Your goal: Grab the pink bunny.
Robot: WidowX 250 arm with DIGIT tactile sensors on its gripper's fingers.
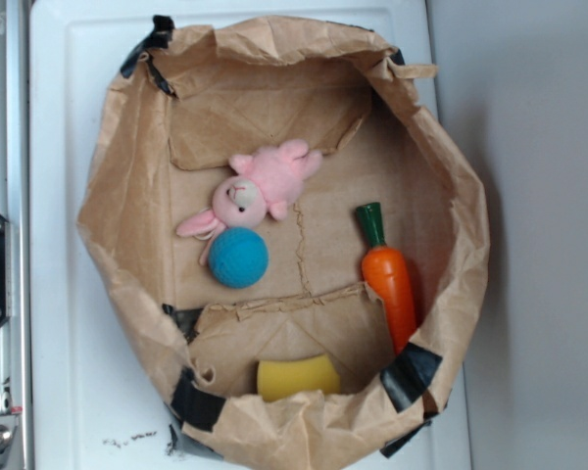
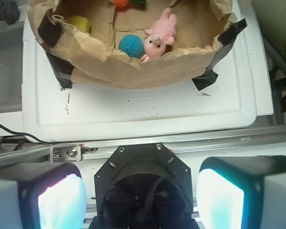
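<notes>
Wrist view puts my claw [image 2: 140, 198] spread wide, empty, well back from the paper bag [image 2: 105, 57], pink bunny [image 1: 260, 188] untouched inside beside the blue ball [image 1: 238, 258], so nothing's done yet.

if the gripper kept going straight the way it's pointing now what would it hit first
Probably the white tray in front of the paper bag, not the pink bunny. The open gripper sits well back, and depth is unclear.
</notes>
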